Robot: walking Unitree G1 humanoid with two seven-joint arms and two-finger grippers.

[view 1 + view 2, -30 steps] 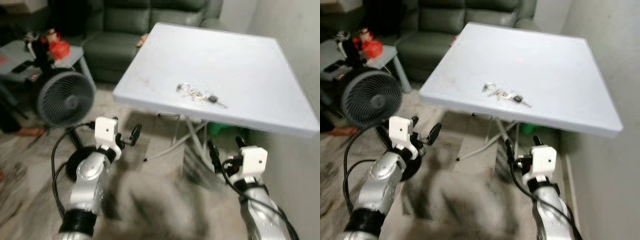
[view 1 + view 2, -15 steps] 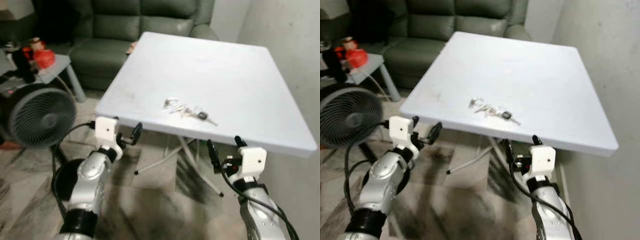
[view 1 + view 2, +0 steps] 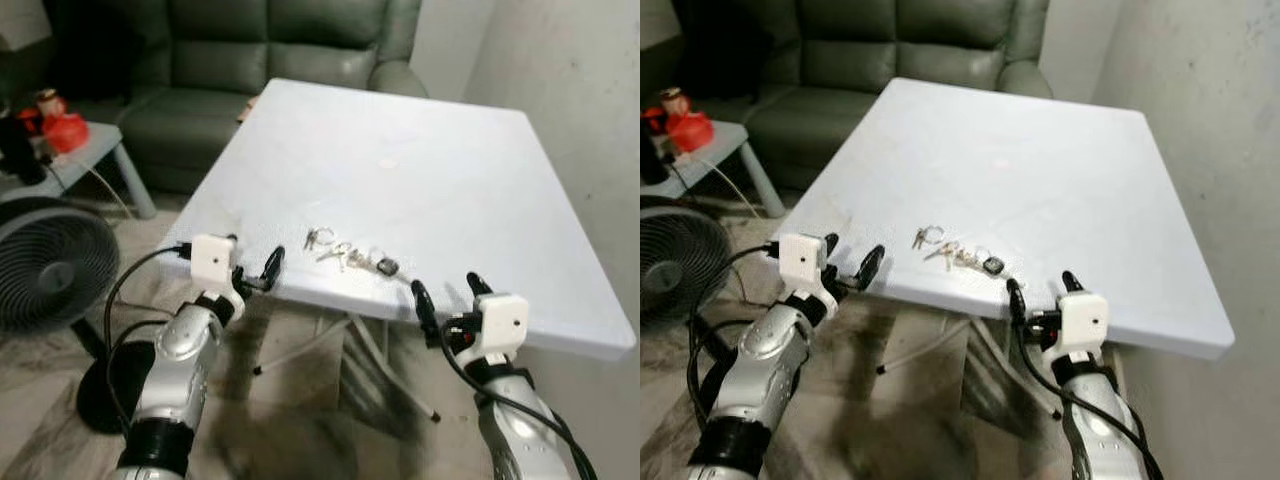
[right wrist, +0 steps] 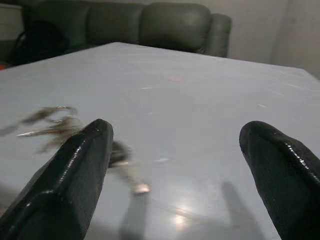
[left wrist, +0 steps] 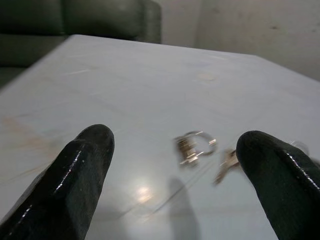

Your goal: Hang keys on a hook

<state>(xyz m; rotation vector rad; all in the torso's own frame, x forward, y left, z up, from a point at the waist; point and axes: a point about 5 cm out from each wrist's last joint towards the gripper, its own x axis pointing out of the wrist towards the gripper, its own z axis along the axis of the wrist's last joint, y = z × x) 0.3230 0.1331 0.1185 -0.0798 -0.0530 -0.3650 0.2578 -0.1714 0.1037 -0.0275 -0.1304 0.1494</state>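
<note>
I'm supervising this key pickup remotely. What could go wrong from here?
The keys lie flat near the white table's front edge, so a sweeping grasp might push them off. The flat bunch gives the open right gripper and open left gripper little to pinch. No hook shows here, so the hanging spot must still be found.

Keys [image 4: 55, 122] blurred and partly behind a right pincer finger [image 4: 65, 185], fan [image 3: 40, 265] cut off by edge

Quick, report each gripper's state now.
Left gripper: open, holding nothing, at the table's near edge.
Right gripper: open, holding nothing, just short of the keys.
</note>
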